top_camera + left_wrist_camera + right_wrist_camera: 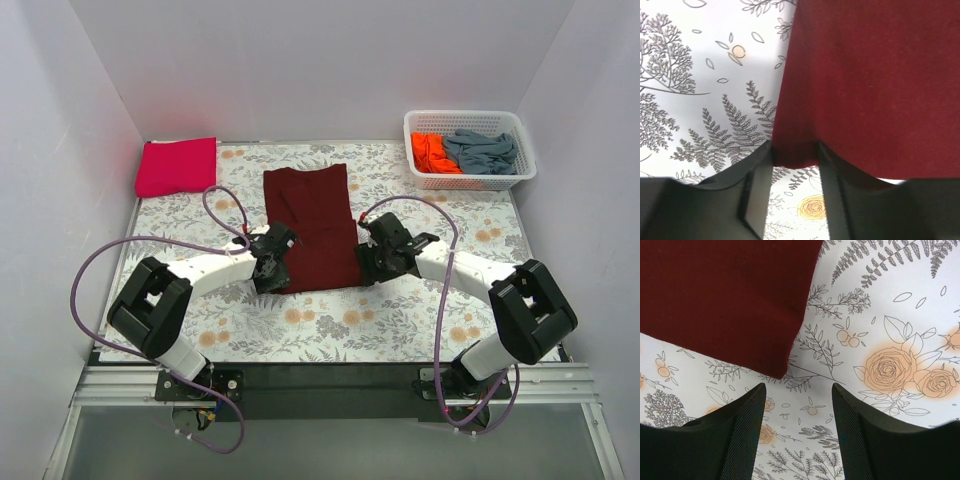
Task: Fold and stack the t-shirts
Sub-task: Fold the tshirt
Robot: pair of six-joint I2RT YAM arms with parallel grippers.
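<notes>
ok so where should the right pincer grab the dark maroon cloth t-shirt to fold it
The dark maroon cloth t-shirt lies flat, so take its near right corner, sliding in low from the near side: that corner sits just ahead of the open right pincer.

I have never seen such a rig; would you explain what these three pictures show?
Two robot arms are bolted at a table's near edge. The wide picture looks down from above; the other two come from cameras on each wrist, whose dark fingers show at the bottom. A maroon t-shirt lies in the middle, a folded pink t-shirt at the far left, and a white basket holds an orange t-shirt and a grey-blue t-shirt. The left gripper, closing, straddles the maroon shirt's corner; the right gripper is open, holding nothing.
</notes>
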